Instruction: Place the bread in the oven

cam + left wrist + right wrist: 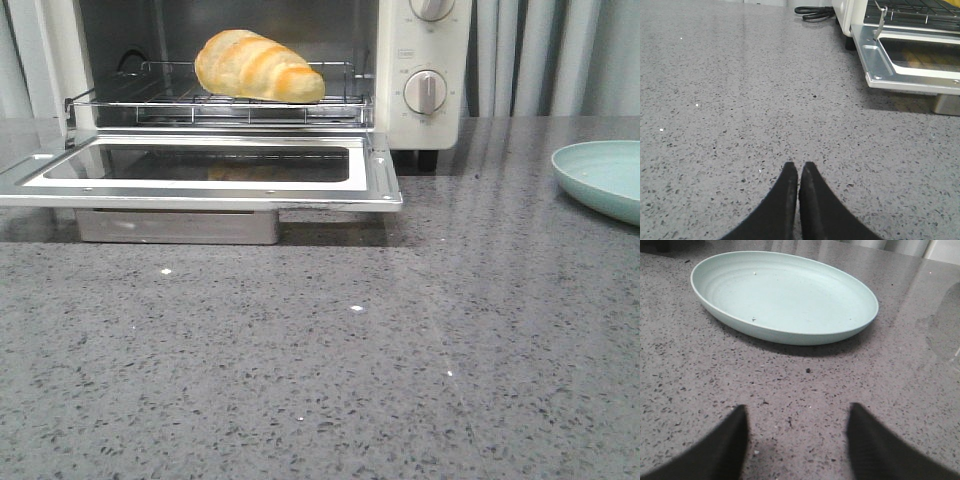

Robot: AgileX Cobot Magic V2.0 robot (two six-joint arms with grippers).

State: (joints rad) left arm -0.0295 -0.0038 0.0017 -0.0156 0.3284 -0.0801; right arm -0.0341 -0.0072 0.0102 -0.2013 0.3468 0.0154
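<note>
Golden-brown oblong bread (258,66) with paler cream stripes, lying on the wire rack (220,102) inside the cream-white countertop oven (425,75), toward 12 o'clock in the front view. Glass-windowed oven door (200,170) folded down flat over the grey speckled stone desk (330,370); two round knobs (426,91) at 3 o'clock of the bread.

Left hand (799,172) low over bare desk, black fingers (785,200) pressed narrow, tips all but touching, holding nothing. Corner of the open door and rack edge at 2 o'clock from that hand in its wrist view, well apart; bread itself barely seen there.

Right hand (796,415) spread wide, fingers (725,445) parted and empty, above the desk. Pale mint-green shallow oval plate (785,335) at 12 o'clock just ahead of it, bare save a few crumbs; same plate at 3 o'clock in the front view, well apart from the oven and bread.
</note>
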